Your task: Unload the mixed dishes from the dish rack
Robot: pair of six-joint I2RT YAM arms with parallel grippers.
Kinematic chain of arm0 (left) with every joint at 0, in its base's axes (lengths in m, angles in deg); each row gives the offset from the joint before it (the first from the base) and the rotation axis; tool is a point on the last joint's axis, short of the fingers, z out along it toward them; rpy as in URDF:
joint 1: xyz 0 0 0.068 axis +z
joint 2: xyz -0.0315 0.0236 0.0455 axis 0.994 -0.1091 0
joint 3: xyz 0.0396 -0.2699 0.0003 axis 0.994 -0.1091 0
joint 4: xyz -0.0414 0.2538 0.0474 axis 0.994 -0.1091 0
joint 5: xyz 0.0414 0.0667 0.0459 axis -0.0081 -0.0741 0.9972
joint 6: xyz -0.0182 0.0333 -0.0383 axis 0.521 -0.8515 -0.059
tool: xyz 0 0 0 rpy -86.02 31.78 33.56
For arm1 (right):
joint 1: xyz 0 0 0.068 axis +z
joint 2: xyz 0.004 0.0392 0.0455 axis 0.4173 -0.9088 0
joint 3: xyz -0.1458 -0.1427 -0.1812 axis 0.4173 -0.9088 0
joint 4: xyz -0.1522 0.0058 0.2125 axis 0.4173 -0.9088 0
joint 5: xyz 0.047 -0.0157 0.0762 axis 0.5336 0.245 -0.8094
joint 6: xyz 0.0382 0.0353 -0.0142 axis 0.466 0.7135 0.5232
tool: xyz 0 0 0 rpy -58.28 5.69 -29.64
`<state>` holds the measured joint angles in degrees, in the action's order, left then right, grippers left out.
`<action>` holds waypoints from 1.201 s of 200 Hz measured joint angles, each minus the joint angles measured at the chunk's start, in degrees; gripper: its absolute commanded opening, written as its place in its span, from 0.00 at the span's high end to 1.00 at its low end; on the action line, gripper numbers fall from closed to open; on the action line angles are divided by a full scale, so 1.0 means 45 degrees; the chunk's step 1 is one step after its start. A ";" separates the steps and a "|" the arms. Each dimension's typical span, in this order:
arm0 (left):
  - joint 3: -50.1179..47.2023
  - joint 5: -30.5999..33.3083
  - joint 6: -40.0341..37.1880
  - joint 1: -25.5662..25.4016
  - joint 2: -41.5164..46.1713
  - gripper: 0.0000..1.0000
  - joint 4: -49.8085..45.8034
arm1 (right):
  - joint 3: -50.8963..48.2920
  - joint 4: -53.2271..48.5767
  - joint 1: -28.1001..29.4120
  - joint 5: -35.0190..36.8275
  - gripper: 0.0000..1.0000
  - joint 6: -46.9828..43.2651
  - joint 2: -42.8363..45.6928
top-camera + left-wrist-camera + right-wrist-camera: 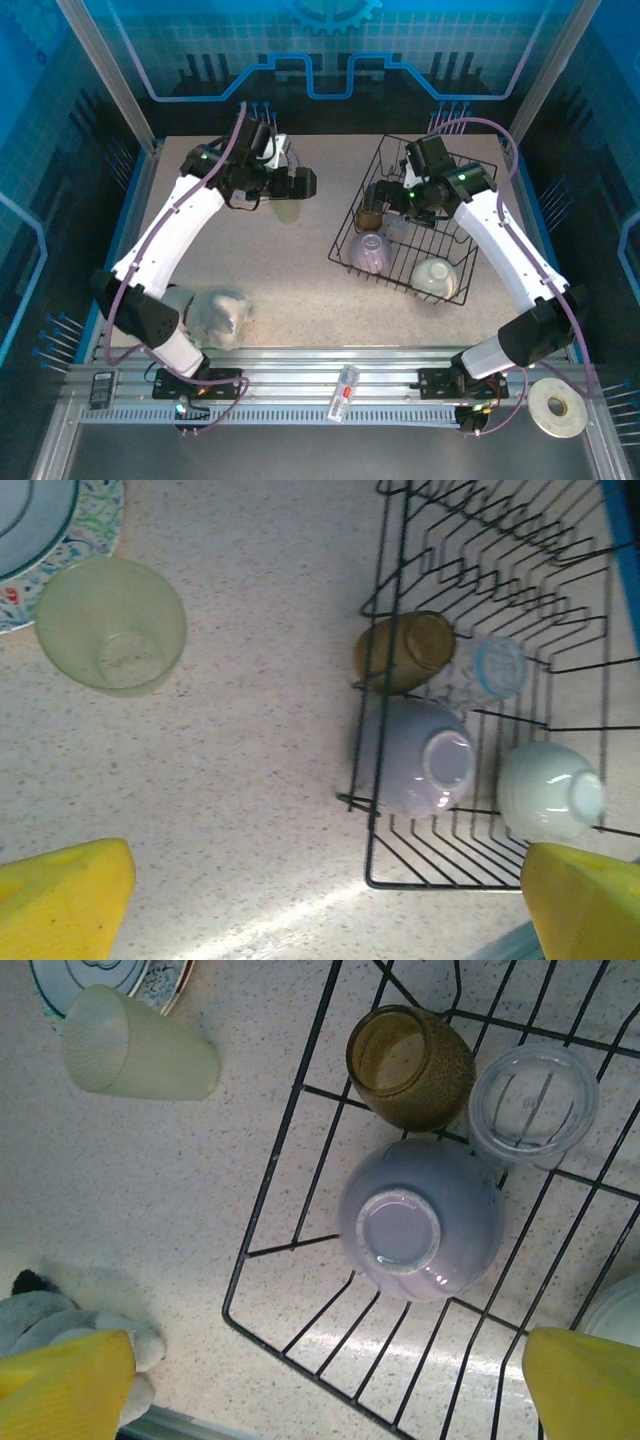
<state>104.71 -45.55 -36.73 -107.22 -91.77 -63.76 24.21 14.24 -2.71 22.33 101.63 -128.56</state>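
The black wire dish rack stands on the right of the table. In it are an upturned lilac bowl, an upturned white bowl, a small brown cup and a clear cup. A pale translucent cup stands on the table left of the rack, next to stacked plates, one with a patterned rim. My left gripper hangs open and empty high above the table near that pale cup. My right gripper is open and empty above the rack's left part, over the brown and clear cups.
A whitish grey plush lump lies near the left arm's base. A white tape ring and a small clear object rest on the metal rail at the front. Bare tabletop lies between the pale cup and the rack.
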 measured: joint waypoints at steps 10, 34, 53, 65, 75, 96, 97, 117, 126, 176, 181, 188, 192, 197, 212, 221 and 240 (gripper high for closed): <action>-0.0447 -0.0306 0.0165 0.0000 0.0427 0.01 0.0272 | -0.0005 0.0097 -0.0005 0.0112 0.00 -0.0049 -0.0073; -0.1885 -0.1132 0.0563 0.0000 0.1535 0.02 0.1253 | -0.0121 0.0389 -0.0058 0.0447 0.00 -0.0199 -0.0117; -0.2764 -0.1710 0.0879 0.0000 0.2229 0.04 0.1724 | -0.0559 0.0733 -0.0180 0.0855 0.00 -0.0321 -0.0117; -0.3021 -0.1987 0.1083 0.0000 0.2501 0.05 0.1904 | -0.0996 0.0884 -0.0321 0.1093 0.01 -0.0379 -0.0117; -0.3031 -0.2132 0.1156 0.0000 0.2599 0.04 0.1972 | -0.1370 0.0996 -0.0457 0.1282 0.02 -0.0427 -0.0117; -0.3050 -0.2361 0.1195 0.0005 0.2837 0.04 0.2127 | -0.1904 0.1151 -0.0782 0.1622 0.05 -0.0588 -0.0267; -0.3055 -0.2380 0.1200 0.0000 0.2851 0.04 0.2142 | -0.1919 0.1161 -0.0797 0.1632 0.05 -0.0607 -0.0282; -0.3113 -0.2701 0.1399 0.0005 0.3084 0.01 0.2356 | -0.2186 0.1511 -0.1078 0.1899 0.08 -0.0782 -0.0709; -0.3177 -0.2856 0.1515 0.0005 0.3191 0.01 0.2545 | -0.2322 0.1685 -0.1205 0.1953 0.09 -0.0831 -0.0899; -0.3458 -0.3274 0.1982 0.0005 0.3589 0.01 0.2934 | -0.2506 0.2263 -0.1617 0.1972 0.13 -0.1137 -0.2618; -0.3458 -0.3283 0.2001 0.0005 0.3599 0.01 0.2934 | -0.2506 0.2293 -0.1622 0.1953 0.13 -0.1137 -0.2793; -0.3458 -0.3308 0.2079 0.0005 0.3604 0.01 0.2934 | -0.2506 0.2322 -0.1622 0.1938 0.13 -0.1137 -0.2997; -0.3463 -0.3313 0.2089 0.0005 0.3609 0.01 0.2934 | -0.2506 0.2336 -0.1622 0.1928 0.13 -0.1137 -0.3094; -0.3473 -0.3313 0.2103 0.0005 0.3614 0.01 0.2934 | -0.2482 0.2351 -0.1622 0.1899 0.13 -0.1137 -0.3211; -0.3531 -0.3317 0.2176 0.0005 0.3653 0.01 0.2929 | -0.2312 0.2385 -0.1622 0.1899 0.14 -0.1137 -0.3487; -0.3589 -0.3317 0.2186 0.0005 0.3687 0.01 0.2953 | -0.2118 0.2390 -0.1622 0.1904 0.15 -0.1137 -0.3662; -0.3667 -0.3317 0.2205 0.0005 0.3750 0.01 0.2973 | -0.1656 0.2395 -0.1622 0.1904 0.16 -0.1141 -0.4114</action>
<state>88.21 -60.48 -26.81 -107.20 -74.90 -50.38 16.76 25.01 -10.01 30.90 96.49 -147.07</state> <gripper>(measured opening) 0.992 0.849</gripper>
